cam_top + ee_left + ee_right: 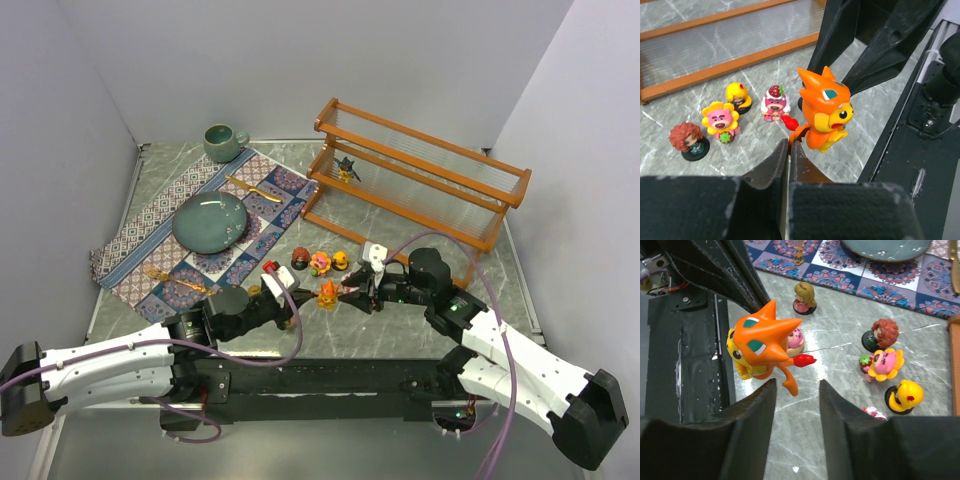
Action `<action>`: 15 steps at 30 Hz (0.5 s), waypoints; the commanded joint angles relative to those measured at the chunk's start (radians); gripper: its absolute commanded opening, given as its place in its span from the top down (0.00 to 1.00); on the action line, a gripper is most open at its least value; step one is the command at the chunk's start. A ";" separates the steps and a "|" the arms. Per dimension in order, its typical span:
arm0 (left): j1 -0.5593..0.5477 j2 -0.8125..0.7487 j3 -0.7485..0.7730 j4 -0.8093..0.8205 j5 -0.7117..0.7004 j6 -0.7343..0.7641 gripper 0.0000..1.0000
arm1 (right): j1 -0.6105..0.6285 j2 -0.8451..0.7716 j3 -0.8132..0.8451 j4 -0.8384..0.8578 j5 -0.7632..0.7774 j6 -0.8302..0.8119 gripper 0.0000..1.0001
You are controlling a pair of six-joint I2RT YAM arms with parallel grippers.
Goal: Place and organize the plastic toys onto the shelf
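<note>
Orange toy (822,112) between your arms, short of the shelf (415,190).
Your left gripper (789,146) pinches its tail; your right gripper (797,386) gapes alongside. Only overhead shows the dark toy (346,168) on that shelf; a pink toy (797,338) sits half-hidden behind.

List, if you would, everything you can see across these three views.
Shelf: one, orange-brown wood, far right.
Dark spiky toy: one, on the shelf.
Orange toy: one, held up between the arms.
Red-haired toy, flower toy, yellow toy, pink-and-white toy: four, grouped on the table before the shelf.
Blond toy: one, on the table near the mat.
Mat: one, patterned blue and red, left.
Plate: one, teal, on the mat.
Gold cutlery: two pieces, on the mat beside the plate.
Mug: one, green, at the mat's far end.
Left fingers: shut on the orange toy.
Right fingers: open, at the orange toy.
</note>
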 commanded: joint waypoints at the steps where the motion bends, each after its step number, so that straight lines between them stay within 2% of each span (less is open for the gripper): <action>1: 0.003 0.007 0.028 0.085 0.040 0.002 0.99 | 0.014 0.005 0.043 0.017 -0.026 -0.022 0.58; 6: 0.005 0.021 0.031 0.090 0.046 0.002 0.99 | 0.020 0.002 0.043 0.017 -0.026 -0.025 0.71; 9: 0.005 0.020 0.031 0.090 0.035 -0.002 0.99 | 0.020 -0.009 0.042 0.017 -0.024 -0.026 0.85; 10: 0.005 0.018 0.030 0.092 0.026 -0.003 0.99 | 0.020 -0.010 0.040 0.015 -0.021 -0.028 0.93; 12: 0.005 0.011 0.027 0.093 0.018 -0.005 0.99 | 0.022 -0.015 0.040 0.014 -0.017 -0.029 1.00; 15: 0.003 0.001 0.031 0.089 -0.012 -0.009 0.91 | 0.023 -0.018 0.042 0.011 -0.007 -0.032 1.00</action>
